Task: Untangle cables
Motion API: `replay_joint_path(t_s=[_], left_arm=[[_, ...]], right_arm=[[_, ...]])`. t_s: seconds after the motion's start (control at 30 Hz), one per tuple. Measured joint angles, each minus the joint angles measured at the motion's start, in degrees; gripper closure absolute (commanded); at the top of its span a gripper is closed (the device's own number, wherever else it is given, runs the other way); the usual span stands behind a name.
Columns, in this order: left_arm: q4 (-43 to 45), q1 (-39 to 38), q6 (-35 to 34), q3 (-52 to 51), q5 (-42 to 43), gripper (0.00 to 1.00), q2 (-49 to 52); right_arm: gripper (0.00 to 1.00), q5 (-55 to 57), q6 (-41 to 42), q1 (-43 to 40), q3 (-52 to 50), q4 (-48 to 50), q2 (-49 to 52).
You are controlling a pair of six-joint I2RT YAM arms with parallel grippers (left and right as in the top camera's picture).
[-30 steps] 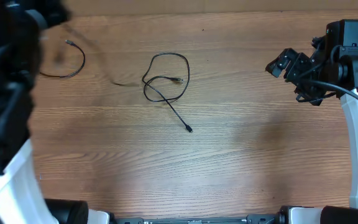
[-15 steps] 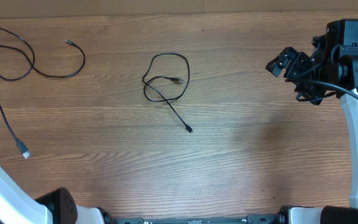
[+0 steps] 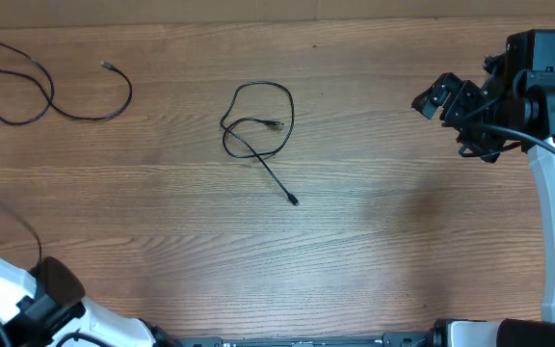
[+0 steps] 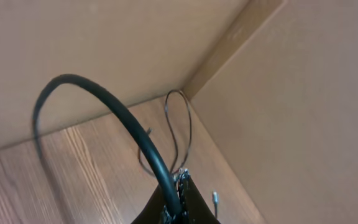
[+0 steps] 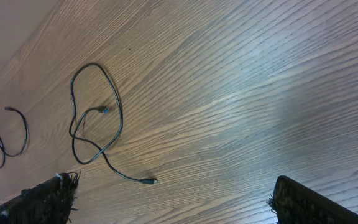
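Several cables: a looped cable [image 3: 258, 123] lies in the middle of the table [image 3: 403, 251]; loose strands [image 3: 92, 118] lie at the far-left corner.
Loop axis: its tail runs from the loop toward the near right and ends in a plug [image 3: 294, 200].
Right gripper [image 3: 436, 99]: fingers spread wide, holding nothing; the loop lies well apart to its left.
Left gripper [image 4: 179, 208]: a thin cord [image 4: 182, 124] rises at its tips; gripped or not, I cannot tell.
Nearer arm: probably the right one for the loop.
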Motion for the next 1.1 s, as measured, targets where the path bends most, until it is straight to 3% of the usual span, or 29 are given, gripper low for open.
replay_joint_path(t_s=[0.13,0.27,0.43,0.53,0.7,0.77,0.8,0.87,0.97,1.1], left_arm=[[-1.07,1.44,0.55,0.00,-2.73,0.96,2.64],[-9.14,1.66,-3.30,0.00,-11.65,0.96,6.10],[-20.90,1.81,-16.13,0.00,-21.27,0.96,12.11],[-24.61,1.81,-21.81,0.00,-23.26,0.96,16.76],[-24.61,1.88,-23.98,0.00,-22.21,0.93,26.18],[-24.61,1.88,-23.93,-0.04,-20.81,0.70,29.92],[-24.61,1.86,-23.82,-0.07,-20.37,0.49,31.45],[-24.63,1.88,-23.80,-0.07,-19.54,0.21,34.45],[-24.59,1.88,-23.91,-0.07,-18.86,0.03,37.83],[-24.65,1.88,-23.61,-0.09,-14.67,0.01,40.41]], right_arm=[[0.00,-0.02,0.00,0.00,0.00,-0.02,0.00],[0.00,-0.02,-0.02,0.00,0.00,0.00,0.00],[0.00,-0.02,-0.02,0.00,0.00,0.02,0.00],[0.00,0.00,0.00,0.00,0.00,0.00,0.00],[0.00,0.02,-0.02,0.00,0.00,0.00,-0.02],[0.00,0.00,-0.02,0.00,0.00,-0.04,-0.02],[0.00,0.00,0.00,0.00,0.00,0.02,0.00],[0.00,0.02,0.00,0.00,0.00,0.00,0.00],[0.00,-0.02,-0.02,0.02,0.00,0.00,0.00],[0.00,-0.02,0.00,0.00,0.00,-0.02,0.00]])
